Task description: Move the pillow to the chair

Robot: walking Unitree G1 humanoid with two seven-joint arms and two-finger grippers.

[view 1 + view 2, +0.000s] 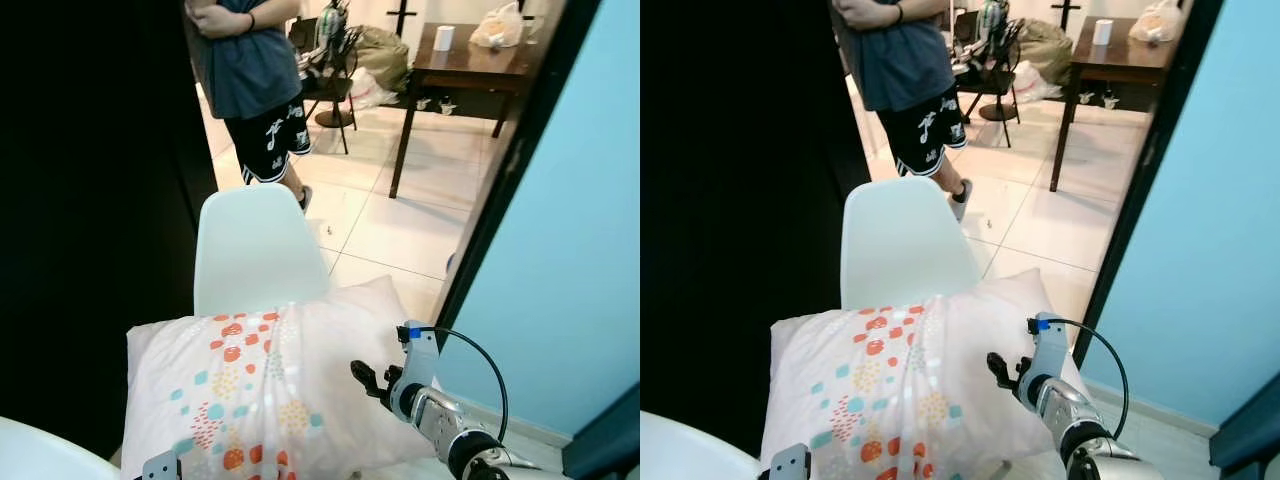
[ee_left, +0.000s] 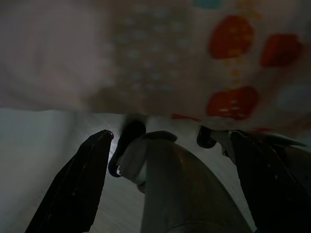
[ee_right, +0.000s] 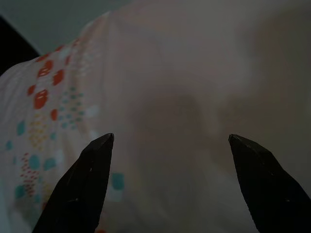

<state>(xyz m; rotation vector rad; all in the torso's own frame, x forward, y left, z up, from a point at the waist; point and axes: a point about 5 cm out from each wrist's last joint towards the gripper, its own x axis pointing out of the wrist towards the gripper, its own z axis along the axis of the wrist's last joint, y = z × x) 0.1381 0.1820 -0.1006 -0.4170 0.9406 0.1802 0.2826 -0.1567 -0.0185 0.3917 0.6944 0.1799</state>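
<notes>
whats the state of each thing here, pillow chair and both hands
pillow: lying on the white chair's seat, leaning against its back
white chair: upright, seat covered by the pillow
right hand: open, fingers spread, at the pillow's right side
left hand: open, low under the pillow's near edge

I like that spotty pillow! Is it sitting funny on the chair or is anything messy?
A little. The pillow lies on the white chair seat but droops over its front edge and sits tilted. The right gripper is open beside it. Nothing looks spilled or broken.
</notes>
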